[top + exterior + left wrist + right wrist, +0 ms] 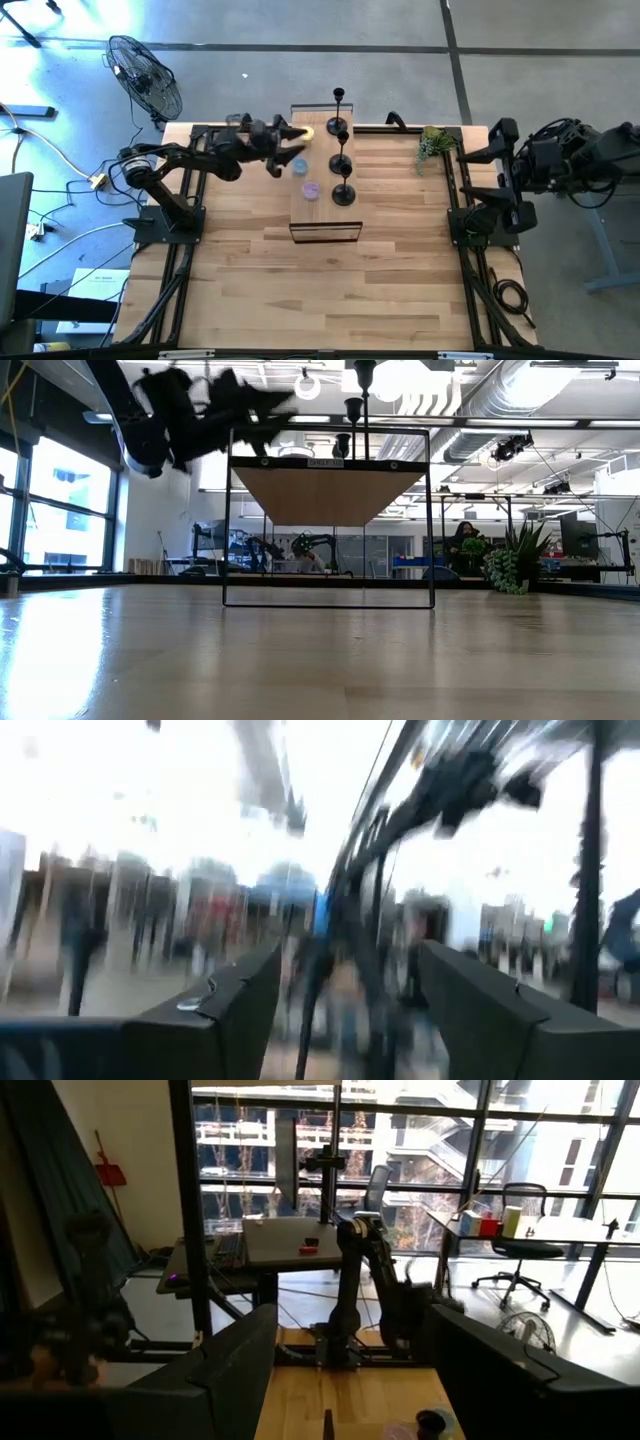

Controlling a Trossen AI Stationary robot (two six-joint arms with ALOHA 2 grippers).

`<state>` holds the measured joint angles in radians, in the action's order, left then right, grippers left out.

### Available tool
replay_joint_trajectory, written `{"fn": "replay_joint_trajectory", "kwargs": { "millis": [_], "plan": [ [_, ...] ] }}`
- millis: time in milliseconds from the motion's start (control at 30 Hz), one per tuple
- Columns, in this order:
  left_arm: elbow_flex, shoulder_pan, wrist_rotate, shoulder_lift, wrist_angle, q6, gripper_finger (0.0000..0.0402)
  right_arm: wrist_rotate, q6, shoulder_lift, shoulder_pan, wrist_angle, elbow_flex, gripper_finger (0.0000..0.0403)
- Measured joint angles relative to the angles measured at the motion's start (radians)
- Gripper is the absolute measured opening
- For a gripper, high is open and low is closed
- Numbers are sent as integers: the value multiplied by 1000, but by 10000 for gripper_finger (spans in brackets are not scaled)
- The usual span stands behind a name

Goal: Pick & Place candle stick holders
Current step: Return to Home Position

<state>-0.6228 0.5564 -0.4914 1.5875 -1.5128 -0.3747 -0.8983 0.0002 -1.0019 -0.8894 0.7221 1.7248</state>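
One overhead, one low, one on each wrist.
The high view looks straight down on the whole counter (300, 290). The low view sits at counter height on the near side, facing level toward the far room, and both show the shelf (322, 215). The left wrist view looks past the left hand (345, 990), too blurred to place. The right wrist view faces left across the counter to the left arm (360, 1280).
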Motion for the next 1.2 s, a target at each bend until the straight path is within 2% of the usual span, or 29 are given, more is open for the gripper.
{"fn": "replay_joint_trajectory", "kwargs": {
  "millis": [33,167,267,400,567,633,800,967,1100,1200],
  "plan": [
    [0,0,4,-2,-53,-4,234,3,0,0,0,5,0,252],
    [-31,8,43,-101,-49,-72,234,-8,-19,-2,0,16,0,252],
    [-56,8,45,-189,-45,-123,234,-100,-47,-4,0,16,0,252],
    [-78,6,49,-343,41,-128,234,-268,-77,-5,0,14,0,252],
    [-87,7,19,-563,408,-109,234,-497,-109,-4,0,14,0,252],
    [-88,6,19,-661,597,-76,234,-550,-119,-5,0,14,0,252],
    [-88,6,100,-881,987,-18,234,-635,-140,-7,0,15,0,252],
    [-88,6,101,-1085,1325,-15,226,-578,-135,-8,0,15,0,252],
    [-88,6,31,-1257,1583,60,194,-495,-133,-8,0,15,0,252],
    [-87,6,96,-1398,1735,85,160,-428,-132,-8,0,19,0,252]
  ]
}}
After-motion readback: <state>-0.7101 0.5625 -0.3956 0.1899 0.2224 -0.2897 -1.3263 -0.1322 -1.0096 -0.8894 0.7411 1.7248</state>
